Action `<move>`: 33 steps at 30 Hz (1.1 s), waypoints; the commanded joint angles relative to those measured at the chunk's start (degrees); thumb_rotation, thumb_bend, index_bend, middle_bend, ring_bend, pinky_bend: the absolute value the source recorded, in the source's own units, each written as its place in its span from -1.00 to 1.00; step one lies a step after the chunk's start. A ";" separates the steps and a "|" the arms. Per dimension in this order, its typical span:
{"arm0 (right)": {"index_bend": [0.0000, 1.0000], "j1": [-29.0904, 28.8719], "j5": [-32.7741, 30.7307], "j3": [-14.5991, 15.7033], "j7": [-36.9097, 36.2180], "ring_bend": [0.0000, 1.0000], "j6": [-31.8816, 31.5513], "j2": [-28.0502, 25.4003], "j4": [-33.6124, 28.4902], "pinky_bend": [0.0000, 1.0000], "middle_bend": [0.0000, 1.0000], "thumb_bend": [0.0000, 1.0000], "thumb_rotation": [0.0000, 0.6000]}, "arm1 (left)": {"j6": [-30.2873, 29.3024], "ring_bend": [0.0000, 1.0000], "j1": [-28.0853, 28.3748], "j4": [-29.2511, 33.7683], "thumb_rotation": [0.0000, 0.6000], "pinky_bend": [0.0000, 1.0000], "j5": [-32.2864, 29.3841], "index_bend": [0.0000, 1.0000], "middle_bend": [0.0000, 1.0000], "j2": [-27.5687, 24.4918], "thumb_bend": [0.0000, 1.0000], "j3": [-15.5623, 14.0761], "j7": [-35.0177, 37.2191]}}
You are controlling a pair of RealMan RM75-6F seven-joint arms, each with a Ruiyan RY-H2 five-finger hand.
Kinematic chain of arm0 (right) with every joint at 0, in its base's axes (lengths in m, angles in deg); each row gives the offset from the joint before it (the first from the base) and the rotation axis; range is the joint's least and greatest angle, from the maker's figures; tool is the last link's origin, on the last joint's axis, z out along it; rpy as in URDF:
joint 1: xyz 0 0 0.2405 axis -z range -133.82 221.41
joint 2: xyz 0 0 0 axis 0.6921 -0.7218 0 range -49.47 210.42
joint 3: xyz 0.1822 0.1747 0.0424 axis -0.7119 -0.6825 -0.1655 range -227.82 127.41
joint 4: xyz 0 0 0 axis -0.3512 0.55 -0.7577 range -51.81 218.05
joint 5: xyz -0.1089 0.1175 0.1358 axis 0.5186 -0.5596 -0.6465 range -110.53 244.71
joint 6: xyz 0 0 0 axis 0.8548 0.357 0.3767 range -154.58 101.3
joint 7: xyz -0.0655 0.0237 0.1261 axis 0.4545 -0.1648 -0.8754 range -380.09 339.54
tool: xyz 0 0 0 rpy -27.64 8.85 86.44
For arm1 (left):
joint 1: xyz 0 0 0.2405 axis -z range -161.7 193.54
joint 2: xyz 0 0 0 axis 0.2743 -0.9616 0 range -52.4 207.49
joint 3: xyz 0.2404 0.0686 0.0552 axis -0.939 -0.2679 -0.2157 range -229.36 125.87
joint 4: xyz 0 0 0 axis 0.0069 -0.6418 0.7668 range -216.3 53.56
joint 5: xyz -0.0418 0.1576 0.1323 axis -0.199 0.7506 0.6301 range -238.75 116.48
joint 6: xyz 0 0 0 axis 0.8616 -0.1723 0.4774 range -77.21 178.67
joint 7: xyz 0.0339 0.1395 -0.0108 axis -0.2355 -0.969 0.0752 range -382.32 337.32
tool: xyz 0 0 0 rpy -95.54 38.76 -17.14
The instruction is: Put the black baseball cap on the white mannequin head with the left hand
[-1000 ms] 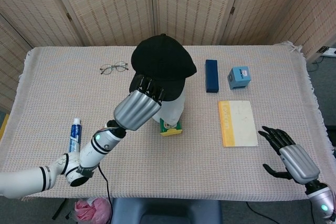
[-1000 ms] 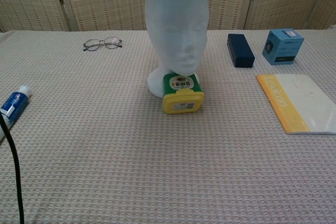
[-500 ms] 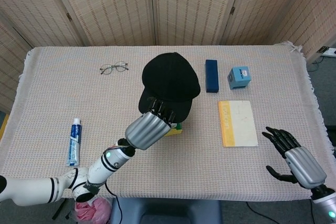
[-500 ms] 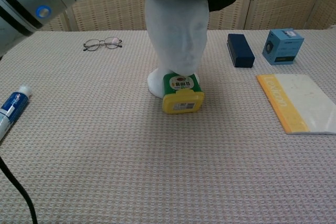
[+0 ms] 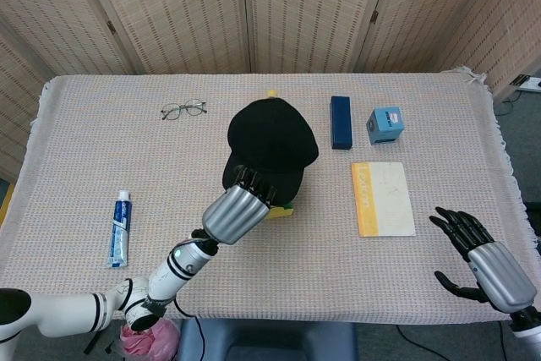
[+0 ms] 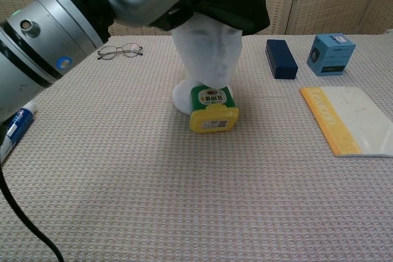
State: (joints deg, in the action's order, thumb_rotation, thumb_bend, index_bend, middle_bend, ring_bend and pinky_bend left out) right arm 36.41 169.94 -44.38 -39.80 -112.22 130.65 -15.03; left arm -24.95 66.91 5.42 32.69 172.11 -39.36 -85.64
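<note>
1. The left hand sits just below centre in the head view, its fingers clasped on the brim of the black baseball cap; in the chest view it fills the upper left.
2. The cap now sits over the white mannequin head at centre frame. A second ago it was higher and further left, with the face bare; it has since come down until the brim hides the brow.
3. By my reading the cap is nearly seated, and what remains is settling it and letting go.
4. The right hand, at the lower right, is spread and holds nothing.
5. Containers: a yellow-lidded green box touches the mannequin's base, a navy case and a blue box stand to the right; all are closed, contents unseen.
</note>
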 commanded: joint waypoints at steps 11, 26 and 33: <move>-1.00 0.51 -0.31 -0.24 0.14 -1.00 -0.90 0.01 -0.06 -1.00 -1.00 -0.49 1.00 | 0.04 -0.15 -3.91 6.07 1.00 0.12 -4.50 -0.23 0.18 1.31 -0.50 -0.17 -11.45; -1.00 1.28 0.66 -0.02 0.53 -1.00 -2.21 0.04 -0.03 -1.00 -1.00 -0.49 1.00 | -3.03 -0.31 -8.83 13.89 1.00 0.10 -6.62 -0.51 -0.06 1.92 -0.61 -2.00 -14.11; -1.00 1.32 0.73 0.06 1.45 -1.00 -1.85 0.25 -0.26 -1.00 -1.00 -0.49 1.00 | -4.56 -0.41 -11.45 11.98 1.00 0.01 -8.40 -0.62 -0.27 -0.98 -0.65 -1.20 -8.32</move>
State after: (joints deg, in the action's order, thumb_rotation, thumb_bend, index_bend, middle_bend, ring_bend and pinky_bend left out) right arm 37.73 170.69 -44.30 -38.40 -114.10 130.87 -15.25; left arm -28.98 56.26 18.06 24.86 172.08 -40.87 -95.44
